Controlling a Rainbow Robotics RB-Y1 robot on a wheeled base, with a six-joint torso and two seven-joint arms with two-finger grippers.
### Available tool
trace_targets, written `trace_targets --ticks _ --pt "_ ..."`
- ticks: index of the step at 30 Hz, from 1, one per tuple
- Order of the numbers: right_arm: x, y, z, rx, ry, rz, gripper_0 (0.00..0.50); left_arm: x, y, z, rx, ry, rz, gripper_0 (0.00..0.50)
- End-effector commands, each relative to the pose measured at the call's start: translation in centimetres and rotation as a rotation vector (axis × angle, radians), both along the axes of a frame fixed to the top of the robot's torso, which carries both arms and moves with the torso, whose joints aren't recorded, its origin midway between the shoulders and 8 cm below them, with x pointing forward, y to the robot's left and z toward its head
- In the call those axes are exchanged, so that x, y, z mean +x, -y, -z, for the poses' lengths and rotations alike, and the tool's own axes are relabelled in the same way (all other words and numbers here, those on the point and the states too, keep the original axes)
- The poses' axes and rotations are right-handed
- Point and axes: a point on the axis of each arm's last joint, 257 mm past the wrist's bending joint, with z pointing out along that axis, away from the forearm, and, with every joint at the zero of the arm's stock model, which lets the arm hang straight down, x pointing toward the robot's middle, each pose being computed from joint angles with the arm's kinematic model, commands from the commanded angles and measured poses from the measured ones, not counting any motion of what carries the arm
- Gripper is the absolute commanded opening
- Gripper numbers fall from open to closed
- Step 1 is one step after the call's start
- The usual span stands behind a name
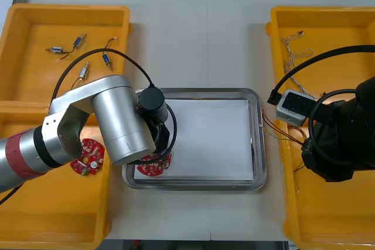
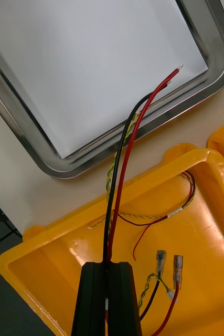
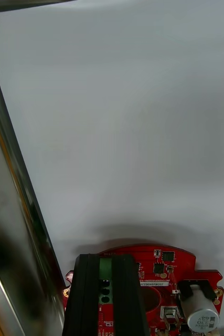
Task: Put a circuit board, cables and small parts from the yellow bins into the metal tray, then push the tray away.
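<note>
In the near left corner of the white-lined metal tray (image 1: pixel 258 139), the left claw (image 3: pixel 105 258) grips a round red circuit board (image 3: pixel 161 273) by its green connector and should lay it flat, clear of the rim, before releasing, while the right claw (image 2: pixel 107 265) holds red-and-black cables (image 2: pixel 126 173) above a yellow bin (image 2: pixel 59 247).

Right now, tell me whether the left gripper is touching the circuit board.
Touching. The left wrist view shows the left gripper clamped on the circuit board's green connector.
</note>
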Motion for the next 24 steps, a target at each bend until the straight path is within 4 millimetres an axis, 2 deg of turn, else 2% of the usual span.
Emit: trace_targets --ticks 1,4,6,7,9,19,24 --pt "0.5 1.0 -0.8 -0.052 0.029 -0.028 0.000 0.5 2.1 -1.1 -0.061 0.032 -0.034 0.000" --pt "0.5 1.0 -0.8 -0.052 0.029 -0.028 0.000 0.6 2.1 -1.1 -0.062 0.032 -0.041 0.000" --pt "0.5 1.0 -0.8 -0.053 0.030 -0.030 0.000 0.5 2.1 -1.1 -0.066 0.031 -0.043 0.082" --pt "0.5 1.0 -0.8 -0.052 0.029 -0.028 0.000 0.5 2.1 -1.2 -0.067 0.033 -0.046 0.264" --pt "0.5 1.0 -0.8 -0.053 0.030 -0.030 0.000 0.6 2.1 -1.2 -0.069 0.036 -0.050 0.500" --pt "0.5 1.0 -0.7 -0.053 0.028 -0.029 0.000 0.4 2.1 -1.7 -0.075 0.044 -0.058 0.500" --pt "0.5 1.0 -0.8 -0.054 0.030 -0.033 0.000 0.2 1.9 -2.9 -0.087 0.044 -0.062 0.500"
